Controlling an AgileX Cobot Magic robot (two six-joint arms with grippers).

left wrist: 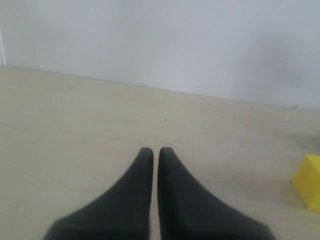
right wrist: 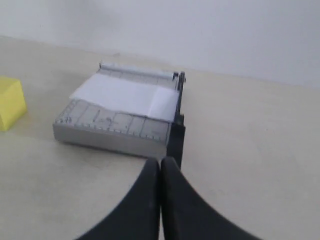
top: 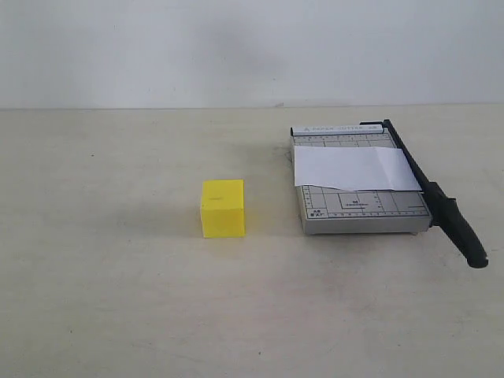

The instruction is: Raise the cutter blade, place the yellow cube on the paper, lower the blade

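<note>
Closed pincer facing the cutter, blade down.
The pincer [right wrist: 160, 161] has its two dark fingers [right wrist: 142, 202] pressed together with nothing between them. Taking its reach as twelve o'clock, the black blade [right wrist: 176, 136] lies flat along the edge of the grey base [right wrist: 102, 134] at twelve, its handle end just past the tips. The base sits at eleven. The white paper [right wrist: 122, 94] lies creased across its gridded top, one end reaching the blade. The yellow cube [right wrist: 10, 102] stands on the worktop [right wrist: 250, 150] near ten, apart from the base and partly out of frame.
</note>
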